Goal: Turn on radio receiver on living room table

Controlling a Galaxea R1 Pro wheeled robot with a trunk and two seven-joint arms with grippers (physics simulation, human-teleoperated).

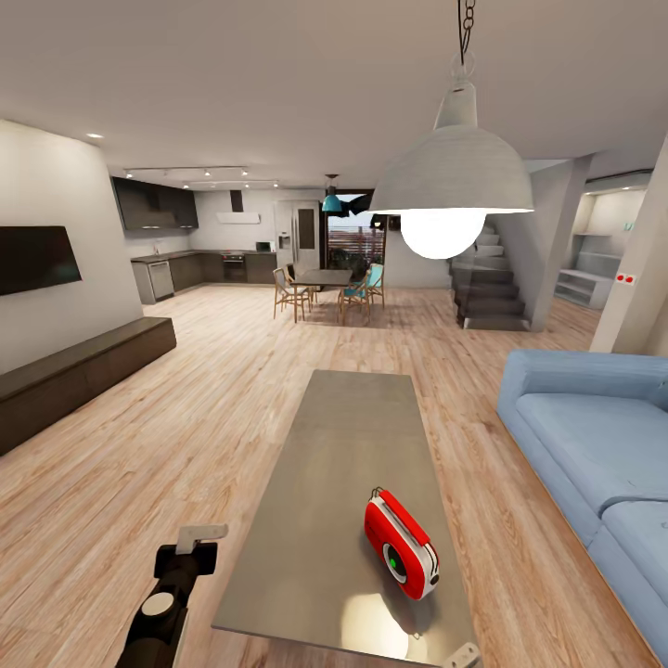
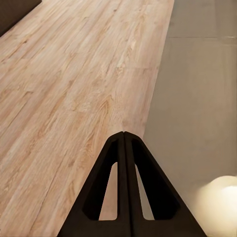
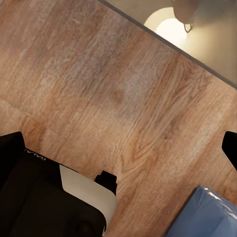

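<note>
**Radio on table, near end, toward the right edge; left arm closest in view**

- Radio [image 1: 401, 545]: small red box with rounded corners, white side band, round dark dial with green centre, thin wire handle at its top. It stands upright on the table [image 1: 315, 520], near the near end and closer to the right long edge than the left. Its long axis runs aslant to the table's edges; the dial faces the near-left.
- Table: long, low, grey glossy top, showing a pale lamp reflection near the near edge.
- Left gripper [image 2: 124, 143]: black fingers pressed together, holding nothing. In the head view it sits just off the table's near-left corner, over the floor [image 1: 139, 445]; the radio lies ahead and to its right.
- Right gripper: black finger tips spread wide apart.
- Floor: light wood planks. Sofa [image 1: 594, 436]: blue, beyond the right edge.
- Judgement: either arm must reach inward over the near end.
</note>
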